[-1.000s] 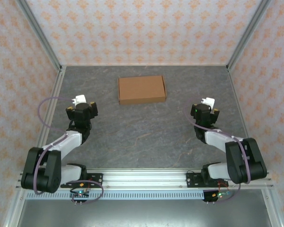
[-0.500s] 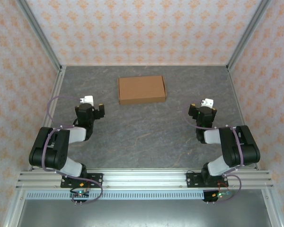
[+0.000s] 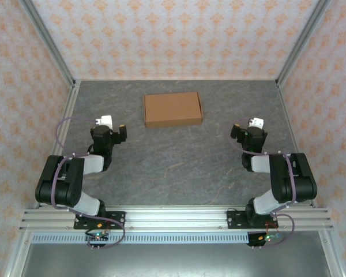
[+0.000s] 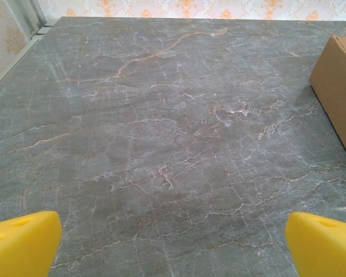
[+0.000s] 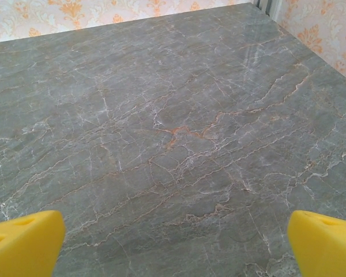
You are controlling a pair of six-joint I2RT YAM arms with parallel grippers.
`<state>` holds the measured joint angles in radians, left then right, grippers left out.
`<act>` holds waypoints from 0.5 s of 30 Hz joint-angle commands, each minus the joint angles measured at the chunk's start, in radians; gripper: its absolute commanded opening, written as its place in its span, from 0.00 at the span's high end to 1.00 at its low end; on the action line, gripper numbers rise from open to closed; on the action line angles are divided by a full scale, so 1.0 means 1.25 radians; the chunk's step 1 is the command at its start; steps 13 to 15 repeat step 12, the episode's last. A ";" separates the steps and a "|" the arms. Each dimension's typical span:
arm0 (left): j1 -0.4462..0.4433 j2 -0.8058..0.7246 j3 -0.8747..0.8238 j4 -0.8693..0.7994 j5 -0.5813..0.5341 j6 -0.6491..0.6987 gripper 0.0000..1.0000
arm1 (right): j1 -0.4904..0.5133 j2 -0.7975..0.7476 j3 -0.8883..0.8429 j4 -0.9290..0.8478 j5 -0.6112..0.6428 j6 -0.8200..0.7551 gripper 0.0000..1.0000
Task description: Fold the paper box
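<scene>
The paper box point(image 3: 173, 109) lies closed and flat-topped at the back middle of the table, a plain brown cardboard rectangle. Its left corner shows at the right edge of the left wrist view as the paper box point(image 4: 339, 86). My left gripper point(image 3: 108, 128) hangs left of the box and a little nearer, apart from it, open with its yellow fingertips point(image 4: 23, 242) wide over bare table. My right gripper point(image 3: 252, 130) hangs to the right of the box, well apart, also open, its yellow fingertips point(image 5: 326, 242) spread over bare stone.
The table point(image 3: 179, 167) is grey marbled stone. Patterned walls with metal corner posts point(image 3: 49, 43) close in the left, back and right. An aluminium rail point(image 3: 173, 218) carrying both arm bases runs along the near edge.
Both arms have moved a little. The left gripper shifted slightly right, the right gripper slightly toward the back. The right jaws opened a little wider. The box has not moved.
</scene>
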<state>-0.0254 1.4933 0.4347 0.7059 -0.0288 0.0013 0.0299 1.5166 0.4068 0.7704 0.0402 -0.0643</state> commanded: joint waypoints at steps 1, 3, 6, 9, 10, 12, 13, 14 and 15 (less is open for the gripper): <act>0.001 0.003 -0.005 0.028 0.005 0.011 0.00 | -0.002 0.002 0.012 -0.004 -0.009 0.010 0.01; 0.001 0.003 -0.005 0.027 0.005 0.010 0.00 | -0.001 0.002 0.013 -0.004 -0.009 0.009 0.01; 0.001 0.003 -0.005 0.026 0.005 0.012 0.00 | -0.002 0.003 0.014 -0.005 -0.009 0.009 0.01; 0.000 0.003 -0.004 0.026 0.005 0.011 0.00 | 0.000 0.004 0.016 -0.008 -0.008 0.010 0.01; 0.001 0.003 -0.004 0.026 0.005 0.011 0.00 | 0.000 0.003 0.015 -0.007 -0.008 0.010 0.01; 0.001 0.003 -0.004 0.026 0.005 0.011 0.00 | 0.000 0.003 0.013 -0.004 -0.008 0.010 0.01; 0.001 0.003 -0.004 0.026 0.005 0.011 0.00 | 0.000 0.003 0.013 -0.004 -0.008 0.010 0.01; 0.001 0.003 -0.004 0.026 0.005 0.011 0.00 | 0.000 0.003 0.013 -0.004 -0.008 0.010 0.01; 0.001 0.003 -0.004 0.026 0.005 0.011 0.00 | 0.000 0.003 0.013 -0.004 -0.008 0.010 0.01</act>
